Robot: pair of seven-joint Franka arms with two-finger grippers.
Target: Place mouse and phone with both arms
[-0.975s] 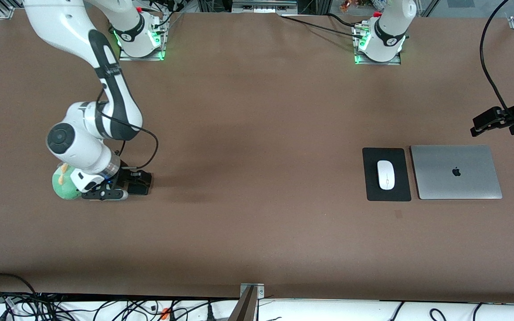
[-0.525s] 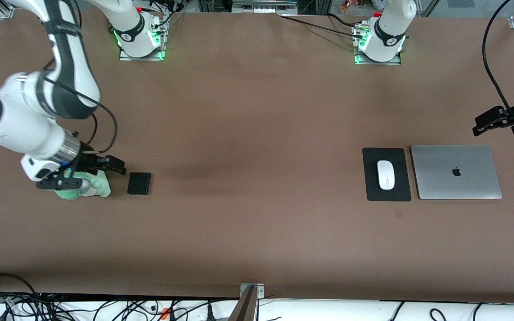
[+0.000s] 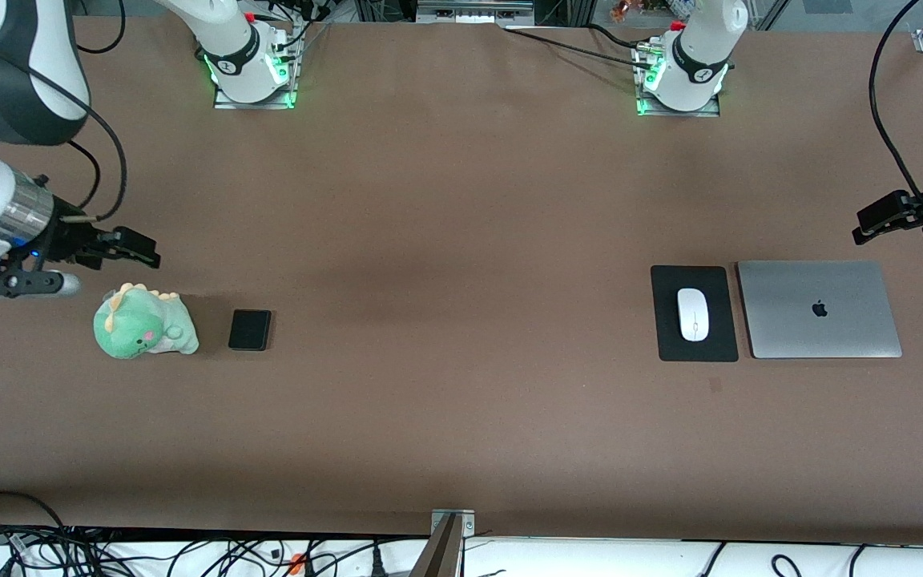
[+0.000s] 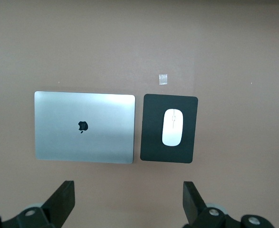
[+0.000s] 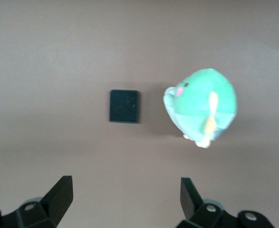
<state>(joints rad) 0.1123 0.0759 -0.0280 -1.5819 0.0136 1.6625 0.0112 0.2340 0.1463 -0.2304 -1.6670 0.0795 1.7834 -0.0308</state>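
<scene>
Two grippers hang in the air, each with fingers spread wide and holding nothing. The right gripper point(image 3: 137, 250) is over bare table at the right arm's end, above the green plush dinosaur point(image 3: 143, 323); its fingers point(image 5: 59, 195) frame the phone point(image 5: 124, 106) in the right wrist view. The phone point(image 3: 250, 329) lies flat just beside the plush, toward the table's middle, not touching it. The left gripper point(image 3: 882, 220) is over the table's edge at the left arm's end, above the closed silver laptop point(image 3: 819, 309), whose lid bears an Apple logo point(image 4: 83, 126). The mouse point(image 3: 693, 314) rests centred on the black mouse pad point(image 3: 694, 351), which lies just beside the laptop with a narrow gap. A small pale tape square point(image 4: 163, 79) sits near the pad. The brown table point(image 3: 461, 320) is open between the two groups.
</scene>
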